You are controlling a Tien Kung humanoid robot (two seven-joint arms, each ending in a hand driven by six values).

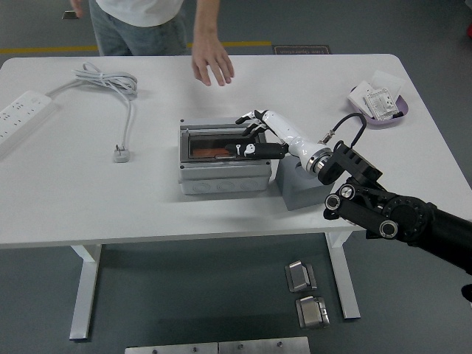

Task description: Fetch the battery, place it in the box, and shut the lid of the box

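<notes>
one right hand [254, 136] rests flat on box lid [221, 141].

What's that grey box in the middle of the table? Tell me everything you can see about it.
The grey box looks like a plastic enclosure, rectangular, with round marks along its front wall. It sits flat on the white table, just left of a grey block. Its clear, smoky lid is lowered over the top, and something orange shows through it inside. The robot's right hand rests on the lid's right part, fingers spread over it. The person's hand hovers well behind it, not touching.
</notes>
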